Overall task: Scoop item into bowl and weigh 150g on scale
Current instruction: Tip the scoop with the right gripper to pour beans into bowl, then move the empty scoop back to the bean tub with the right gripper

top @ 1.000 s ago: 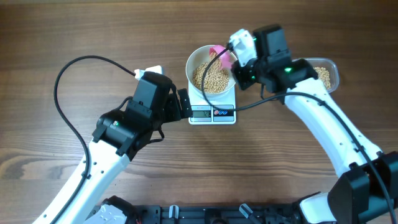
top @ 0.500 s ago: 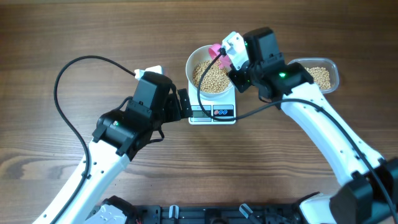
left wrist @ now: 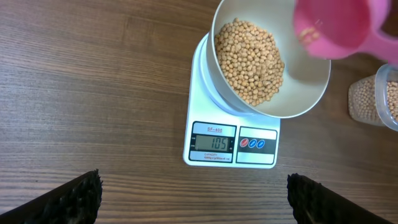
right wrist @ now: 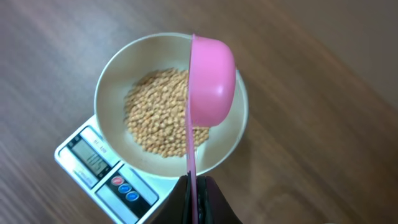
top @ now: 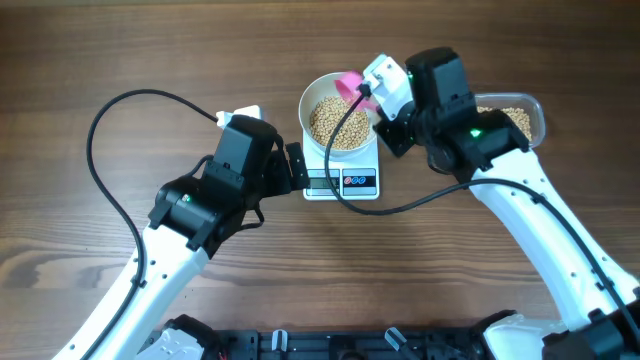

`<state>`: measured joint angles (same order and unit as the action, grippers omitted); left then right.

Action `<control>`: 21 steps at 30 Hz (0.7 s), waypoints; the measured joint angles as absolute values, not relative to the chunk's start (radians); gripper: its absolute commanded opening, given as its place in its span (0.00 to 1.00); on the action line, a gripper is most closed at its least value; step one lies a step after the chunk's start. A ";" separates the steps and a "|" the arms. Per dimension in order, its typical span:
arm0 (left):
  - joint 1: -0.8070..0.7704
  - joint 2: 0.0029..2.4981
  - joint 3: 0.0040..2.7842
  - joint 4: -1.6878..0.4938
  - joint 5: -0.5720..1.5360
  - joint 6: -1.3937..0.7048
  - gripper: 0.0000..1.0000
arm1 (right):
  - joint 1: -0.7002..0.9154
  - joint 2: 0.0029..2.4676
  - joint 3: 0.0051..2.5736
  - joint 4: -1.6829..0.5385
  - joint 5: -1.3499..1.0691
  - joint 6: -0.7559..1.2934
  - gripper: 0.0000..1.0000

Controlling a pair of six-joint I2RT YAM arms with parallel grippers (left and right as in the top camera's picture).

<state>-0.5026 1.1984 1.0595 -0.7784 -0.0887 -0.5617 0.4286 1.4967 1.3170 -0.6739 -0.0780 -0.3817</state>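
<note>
Right jaws clenched on pink scoop [right wrist: 212,81] tipped over bowl [right wrist: 114,79], left jaws released; scale [left wrist: 213,144] reads under target, so trickle beans [left wrist: 249,65] gently.

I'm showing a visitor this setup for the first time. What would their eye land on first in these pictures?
The bright pink plastic scoop stands out first, tipped on edge above the round white bowl, its handle pinched in the right tool. Next comes the heap of small tan beans in that bowl. The bowl sits on the small white square scale near the centre of the overhead view, and the display reads 105.
</note>
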 measured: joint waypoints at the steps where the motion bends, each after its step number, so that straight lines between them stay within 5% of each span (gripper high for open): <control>1: -0.503 1.198 1.060 -0.778 -0.089 -0.562 1.00 | 0.429 1.505 1.317 -0.673 -0.086 -0.389 0.04; 10: -0.503 1.198 1.060 -0.778 -0.089 -0.562 1.00 | 0.429 1.520 1.317 -0.602 -0.109 -0.414 0.04; 14: -0.503 1.198 1.060 -0.778 -0.089 -0.562 1.00 | 0.426 1.520 1.317 -0.636 -0.136 -0.263 0.04; 21: -0.503 1.198 1.060 -0.778 -0.089 -0.562 1.00 | 0.298 1.520 1.317 -0.755 -0.493 -0.076 0.04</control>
